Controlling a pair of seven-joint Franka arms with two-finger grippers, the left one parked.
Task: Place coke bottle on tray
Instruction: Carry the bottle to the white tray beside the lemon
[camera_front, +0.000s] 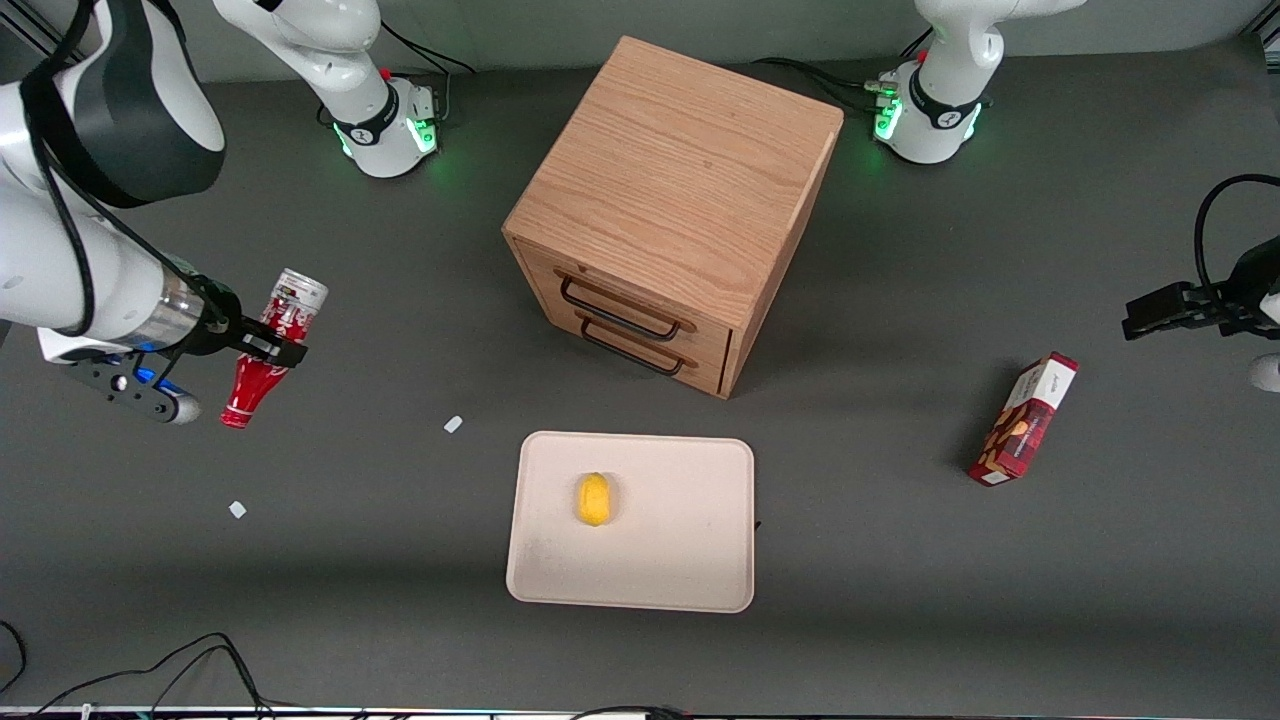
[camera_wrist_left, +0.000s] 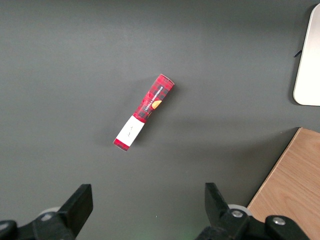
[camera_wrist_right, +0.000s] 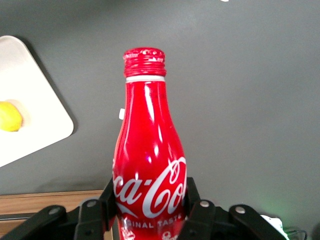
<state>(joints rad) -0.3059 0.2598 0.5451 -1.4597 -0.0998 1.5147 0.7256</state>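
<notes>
My right gripper (camera_front: 268, 347) is shut on the coke bottle (camera_front: 268, 345), a slim red bottle with white script, and holds it in the air toward the working arm's end of the table. The bottle is tilted, silver base up and red cap pointing down toward the table. In the right wrist view the black fingers (camera_wrist_right: 192, 200) clamp the lower body of the coke bottle (camera_wrist_right: 149, 160). The cream tray (camera_front: 690, 560) lies flat in front of the drawer cabinet, nearer the front camera, with a yellow lemon (camera_front: 593, 498) on it. A corner of the tray (camera_wrist_right: 30, 100) shows in the wrist view too.
A wooden drawer cabinet (camera_front: 680, 200) stands at the table's middle. A red snack box (camera_front: 1023, 419) lies toward the parked arm's end. Two small white scraps (camera_front: 453, 424) (camera_front: 237, 509) lie on the table, one of them between the bottle and the tray. Cables (camera_front: 150, 670) trail at the near edge.
</notes>
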